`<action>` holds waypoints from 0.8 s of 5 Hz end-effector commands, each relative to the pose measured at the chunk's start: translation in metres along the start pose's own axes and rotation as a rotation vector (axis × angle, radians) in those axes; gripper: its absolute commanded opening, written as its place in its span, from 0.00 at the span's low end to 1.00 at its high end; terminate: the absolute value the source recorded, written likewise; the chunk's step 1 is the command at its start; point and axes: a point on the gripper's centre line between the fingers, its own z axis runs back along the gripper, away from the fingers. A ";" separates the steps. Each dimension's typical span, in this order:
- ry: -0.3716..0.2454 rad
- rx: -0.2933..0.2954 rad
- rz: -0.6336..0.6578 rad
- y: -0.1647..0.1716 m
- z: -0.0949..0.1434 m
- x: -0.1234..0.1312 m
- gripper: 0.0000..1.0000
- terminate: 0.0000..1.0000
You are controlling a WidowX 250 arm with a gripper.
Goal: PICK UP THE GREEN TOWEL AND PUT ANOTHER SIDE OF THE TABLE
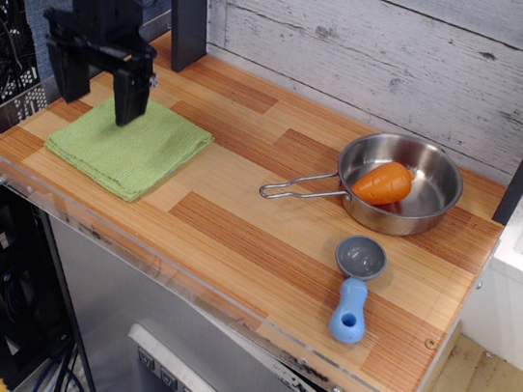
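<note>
No readable text, labels, brand names, numbers or signs anywhere in view. Faint dark marks on the clear acrylic rim [315, 371] along the front edge of the striped wooden tabletop [264, 245], too small and blurred to make out. Nothing printed on any of the objects lying on that surface.

The counter [237, 232] is laid with a green towel [136, 154], a pan [405, 211] and a blue scoop [354, 287].
</note>
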 end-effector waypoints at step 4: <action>-0.103 0.034 -0.070 -0.002 0.000 0.020 1.00 0.00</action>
